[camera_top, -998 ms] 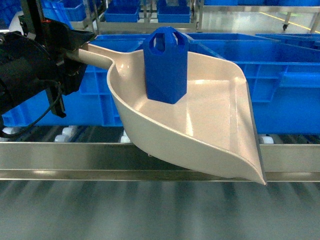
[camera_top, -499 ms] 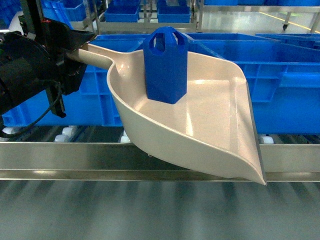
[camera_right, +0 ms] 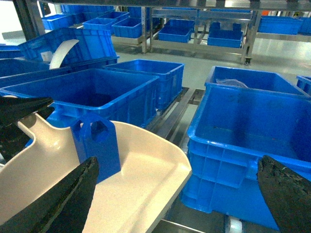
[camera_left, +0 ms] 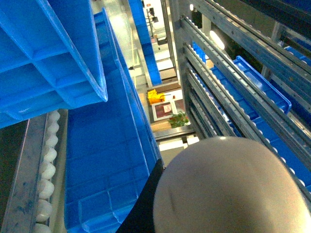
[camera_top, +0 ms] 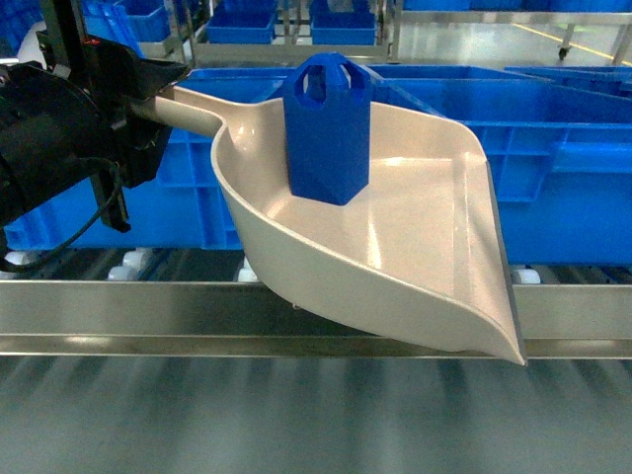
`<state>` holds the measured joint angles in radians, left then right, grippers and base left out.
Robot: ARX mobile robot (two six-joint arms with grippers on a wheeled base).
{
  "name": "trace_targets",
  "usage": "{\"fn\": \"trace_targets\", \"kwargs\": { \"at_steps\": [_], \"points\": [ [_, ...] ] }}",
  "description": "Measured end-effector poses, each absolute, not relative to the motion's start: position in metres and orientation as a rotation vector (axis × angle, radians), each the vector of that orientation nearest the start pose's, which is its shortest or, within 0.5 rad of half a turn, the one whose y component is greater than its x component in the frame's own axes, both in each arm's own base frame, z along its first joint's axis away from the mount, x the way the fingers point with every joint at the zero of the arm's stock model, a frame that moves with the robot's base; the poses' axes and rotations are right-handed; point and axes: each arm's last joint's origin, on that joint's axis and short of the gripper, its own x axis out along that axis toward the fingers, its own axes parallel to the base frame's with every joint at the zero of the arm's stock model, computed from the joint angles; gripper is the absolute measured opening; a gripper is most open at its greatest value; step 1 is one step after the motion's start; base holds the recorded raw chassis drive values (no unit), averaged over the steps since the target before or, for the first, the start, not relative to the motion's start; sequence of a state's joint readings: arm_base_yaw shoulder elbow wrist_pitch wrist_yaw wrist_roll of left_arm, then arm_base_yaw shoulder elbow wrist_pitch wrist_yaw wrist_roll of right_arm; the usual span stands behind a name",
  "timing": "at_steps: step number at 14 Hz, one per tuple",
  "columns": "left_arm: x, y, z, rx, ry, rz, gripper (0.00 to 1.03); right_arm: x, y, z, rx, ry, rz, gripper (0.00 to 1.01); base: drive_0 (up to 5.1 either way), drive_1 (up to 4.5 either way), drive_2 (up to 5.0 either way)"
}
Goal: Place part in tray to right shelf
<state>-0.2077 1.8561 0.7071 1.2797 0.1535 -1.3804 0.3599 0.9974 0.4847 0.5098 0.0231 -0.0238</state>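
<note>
The cream tray (camera_top: 395, 237) hangs tilted above the right shelf's steel front rail (camera_top: 99, 311), its flat lip pointing down to the right. The blue part (camera_top: 328, 123) stands upright in the tray's deep end. My left gripper (camera_top: 138, 104) is shut on the tray's long handle at the upper left. In the left wrist view that rounded handle (camera_left: 228, 189) fills the lower right. My right gripper (camera_right: 177, 167) is open wide with nothing between its fingers. It hovers well away from the tray, with the part (camera_right: 97, 145) to its left.
Large blue crates (camera_top: 553, 178) stand on the shelf behind the tray, with more crates (camera_right: 252, 126) on the right. White rollers (camera_top: 128, 265) show under them, and a roller lane (camera_left: 48, 155) in the left wrist view. Further racks with crates stand in the background.
</note>
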Motion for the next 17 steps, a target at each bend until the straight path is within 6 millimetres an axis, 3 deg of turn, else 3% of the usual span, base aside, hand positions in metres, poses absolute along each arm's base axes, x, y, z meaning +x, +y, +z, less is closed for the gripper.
{"fn": "trace_targets", "kwargs": {
  "at_steps": [4, 5, 6, 7, 9, 11, 13, 17],
  "points": [
    [0.337, -0.075, 0.170, -1.366, 0.139, -0.392, 0.14, 0.203, 0.076, 0.257, -0.024, -0.001, 0.337, 0.98, 0.0, 0.00, 0.0],
    [0.337, -0.076, 0.170, -1.374, 0.154, -0.355, 0.14, 0.203, 0.076, 0.257, -0.024, -0.001, 0.337, 0.98, 0.0, 0.00, 0.0],
    [0.334, -0.077, 0.173, -1.388, 0.175, -0.213, 0.14, 0.203, 0.076, 0.257, -0.024, -0.002, 0.337, 0.98, 0.0, 0.00, 0.0],
    [0.328, -0.077, 0.193, -1.418, 0.089, -0.237, 0.14, 0.203, 0.076, 0.257, -0.024, -0.002, 0.337, 0.98, 0.0, 0.00, 0.0],
    [0.318, -0.075, 0.190, -1.435, 0.076, -0.275, 0.14, 0.203, 0.076, 0.257, -0.024, -0.002, 0.337, 0.98, 0.0, 0.00, 0.0],
    [0.313, -0.069, 0.204, -1.439, 0.041, -0.281, 0.14, 0.203, 0.076, 0.257, -0.024, -0.001, 0.337, 0.98, 0.0, 0.00, 0.0],
    [0.311, -0.056, 0.220, -1.443, -0.013, -0.253, 0.14, 0.203, 0.076, 0.257, -0.024, -0.001, 0.337, 0.98, 0.0, 0.00, 0.0],
    [0.332, -0.014, 0.247, -1.411, -0.081, -0.012, 0.14, 0.203, 0.076, 0.257, -0.024, -0.002, 0.337, 0.98, 0.0, 0.00, 0.0]
  ]
}}
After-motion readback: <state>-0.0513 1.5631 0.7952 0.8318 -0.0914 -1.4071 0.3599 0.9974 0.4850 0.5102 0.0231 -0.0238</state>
